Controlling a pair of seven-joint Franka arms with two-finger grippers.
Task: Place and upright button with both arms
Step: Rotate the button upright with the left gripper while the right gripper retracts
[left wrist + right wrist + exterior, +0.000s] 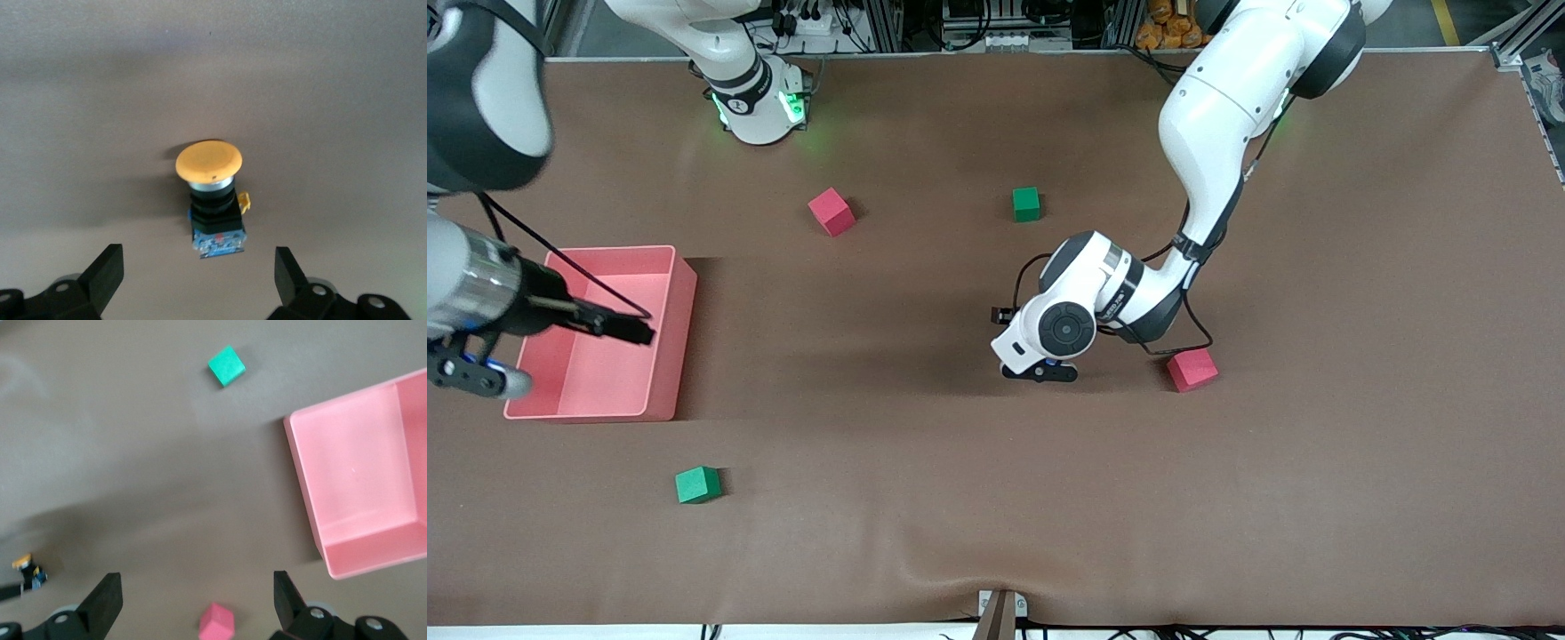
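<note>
Orange-capped button [209, 200] on the table — left gripper [199, 273] wide just above; right gripper [197, 600] wide too.

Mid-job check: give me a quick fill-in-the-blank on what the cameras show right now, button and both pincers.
1. In the left wrist view the button has a cap coloured ____.
2. The left pincer has its fingers ____, with the button between them but untouched.
3. The right pincer hangs open over the table beside a bin coloured ____.
4. The cube beside the left arm's wrist is coloured ____.

Missing words: orange; open; pink; pink
</note>
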